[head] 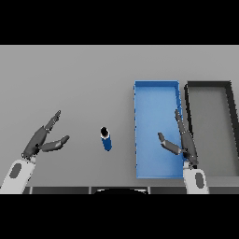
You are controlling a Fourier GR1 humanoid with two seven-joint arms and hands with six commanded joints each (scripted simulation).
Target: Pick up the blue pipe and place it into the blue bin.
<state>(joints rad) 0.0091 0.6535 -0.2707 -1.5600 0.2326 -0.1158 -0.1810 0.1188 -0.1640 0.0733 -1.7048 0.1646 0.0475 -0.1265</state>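
Note:
A short blue pipe (106,139) with a dark open top end stands on the grey table, left of the blue bin (144,93). My right hand (183,142) hovers open over the bin's right side, fingers straight and thumb spread, holding nothing. At the left of the table my left hand (43,139) is open too, well clear of the pipe. The bin looks empty.
A dark grey bin (232,126) sits directly right of the blue bin, their long sides nearly touching. Grey table surface stretches behind and to the left of the pipe.

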